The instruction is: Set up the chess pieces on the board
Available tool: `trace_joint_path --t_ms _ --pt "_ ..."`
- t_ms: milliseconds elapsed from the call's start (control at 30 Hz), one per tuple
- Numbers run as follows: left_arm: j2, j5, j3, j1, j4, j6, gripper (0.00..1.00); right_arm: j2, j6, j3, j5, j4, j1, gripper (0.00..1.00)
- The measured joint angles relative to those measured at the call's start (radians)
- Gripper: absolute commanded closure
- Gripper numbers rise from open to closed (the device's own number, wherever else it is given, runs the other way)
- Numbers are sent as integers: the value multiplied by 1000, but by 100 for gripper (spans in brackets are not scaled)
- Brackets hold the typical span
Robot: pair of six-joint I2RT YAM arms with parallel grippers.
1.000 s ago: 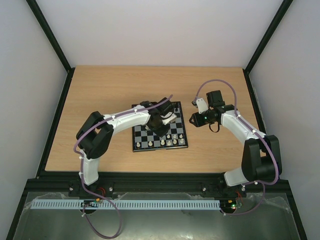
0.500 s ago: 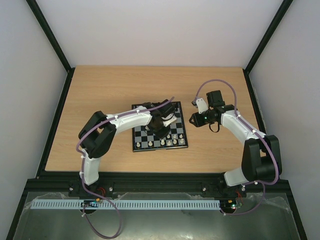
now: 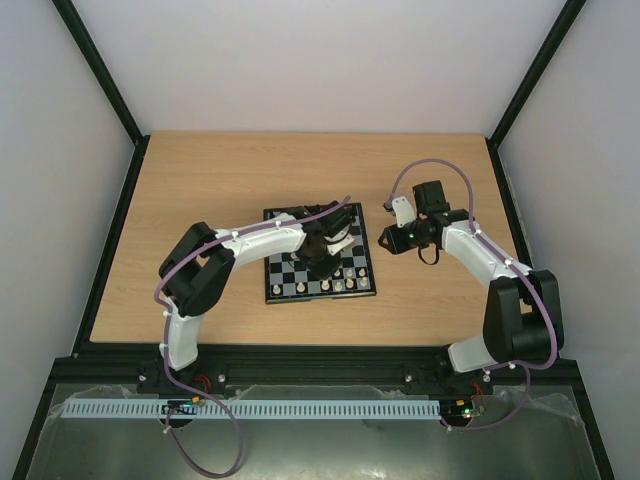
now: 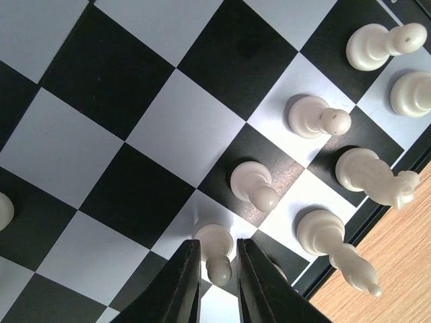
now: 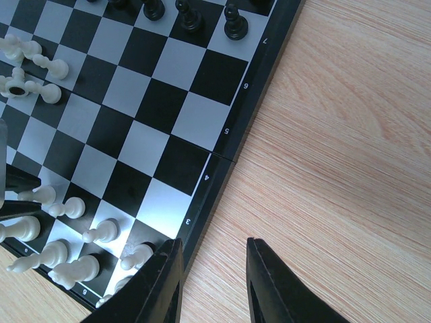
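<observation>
- Motion over the last second is all on our left side. In the top view the left arm (image 3: pixel 255 237) has drawn its wrist slightly rightward and nearer over the chessboard (image 3: pixel 283 272), and its elbow has shifted toward the board.
- Left gripper (image 4: pixel 219 243) hangs low over the board. Its two black fingers (image 4: pixel 190 279) stand close together with a narrow gap, straddling a white pawn (image 4: pixel 214 237) on a pale square. The pawn's head does not quite fill that gap, so we cannot tell whether the fingers pinch it or have let go.
- We judge this pawn is being seated in white's pawn rank. It lines up with a second pawn (image 4: pixel 250 180) and a third pawn (image 4: pixel 308 113), running up to the right.
- Behind that line, along the board's edge, stand what looks like a white bishop (image 4: pixel 322 232) and a white knight (image 4: pixel 367 173). This corner of white's camp looks largely set.
- From the right wrist camera, the board also carries black pieces (image 5: pixel 235 25) along its far side and white ones in two near rows. A few stray white pieces (image 5: pixel 27 50) stand apart at the left edge, and we cannot tell their squares.
- Right gripper (image 5: pixel 212 243) has not moved. It hovers over the wooden table (image 5: pixel 337 168) just beside the board's numbered border, fingers wide apart, holding nothing.
</observation>
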Motion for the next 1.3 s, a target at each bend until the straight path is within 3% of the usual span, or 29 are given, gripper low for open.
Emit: trace_joint_path --t_ms 533,900,1300 --pt "-65 -27 0 25 5 -9 68 3 0 0 -2 0 0 71" --pt "-135 -169 -1 128 40 -77 71 6 0 0 -4 0 0 71" --pt "-41 -181 -1 126 65 -96 73 7 -2 0 -3 -1 0 72"
